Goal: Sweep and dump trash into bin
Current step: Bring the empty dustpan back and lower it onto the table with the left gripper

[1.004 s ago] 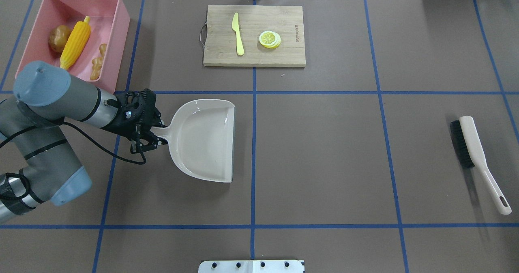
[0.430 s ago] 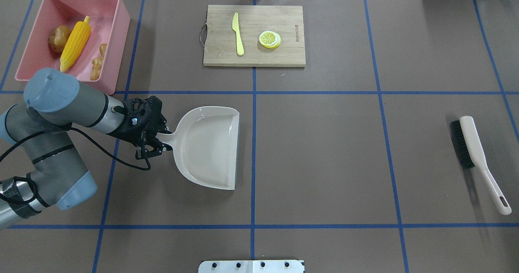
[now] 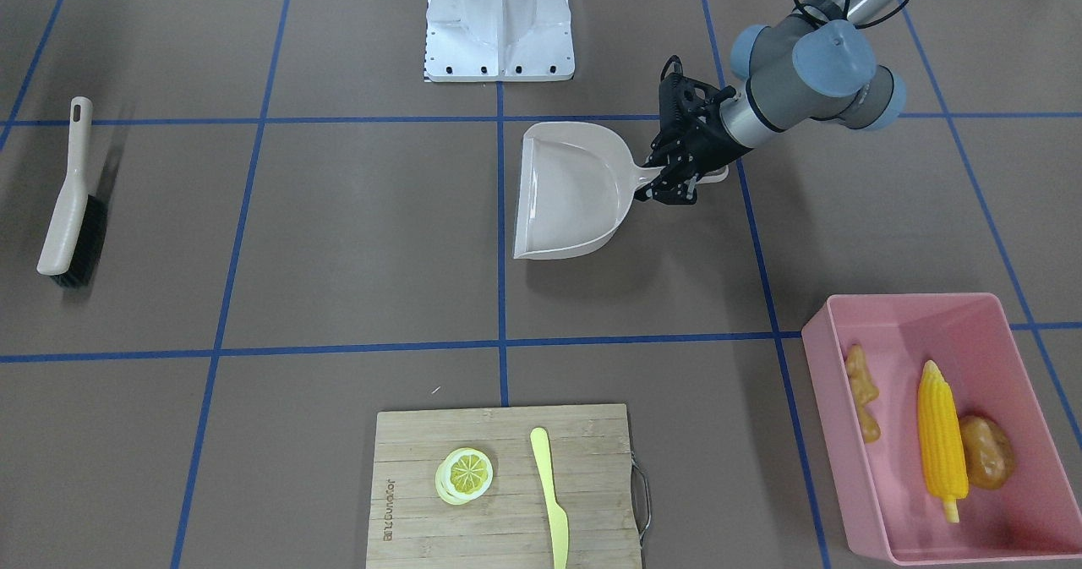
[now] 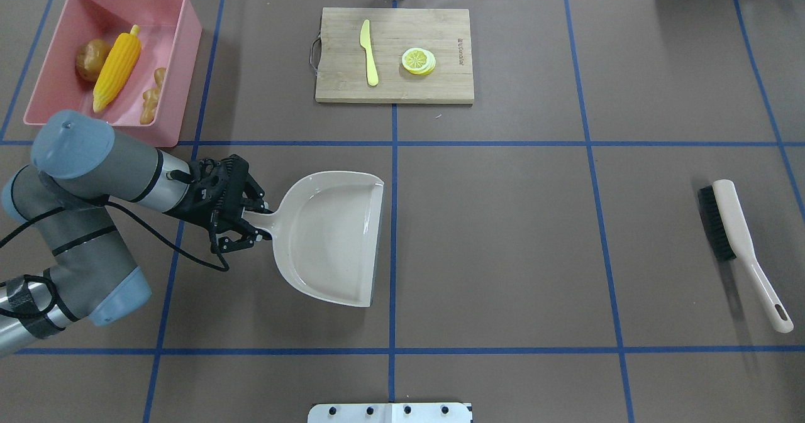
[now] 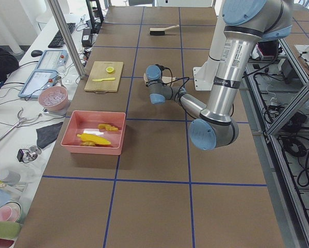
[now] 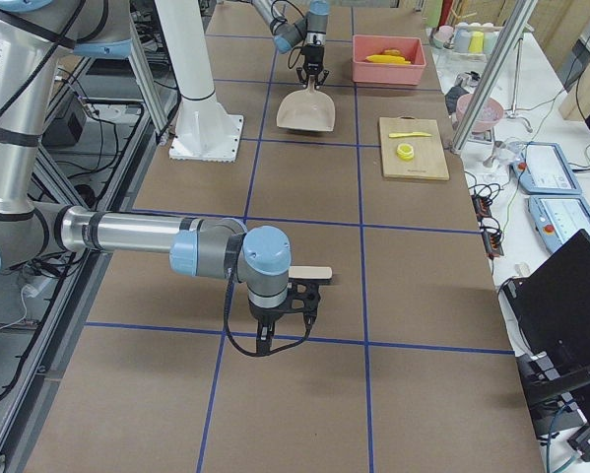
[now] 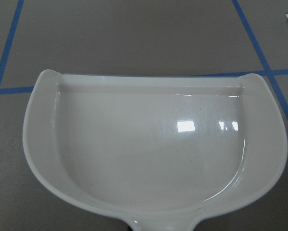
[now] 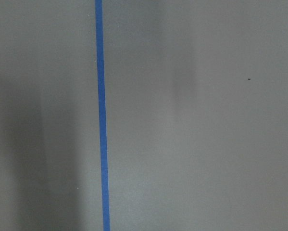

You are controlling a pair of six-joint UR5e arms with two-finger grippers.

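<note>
The pink bin (image 4: 188, 39) stands at the far left of the table and also shows in the front view (image 3: 896, 303). In it lie the corn cob (image 4: 117, 66), the potato (image 4: 91, 58) and the ginger root (image 4: 151, 96). My left gripper (image 4: 248, 222) is shut on the handle of the beige dustpan (image 4: 333, 234), which is empty in the left wrist view (image 7: 153, 144) and sits low over the table, well apart from the bin. My right gripper (image 6: 285, 330) shows only in the exterior right view, above bare table; it is open.
A wooden cutting board (image 4: 394, 55) at the back centre carries a yellow knife (image 4: 369, 52) and a lemon slice (image 4: 418, 60). A hand brush (image 4: 732, 234) lies on the table at the right. The robot's base plate (image 4: 390, 412) is at the near edge.
My left gripper has carried the dustpan a little to the right and toward the robot, away from the bin. Nothing else has moved.
</note>
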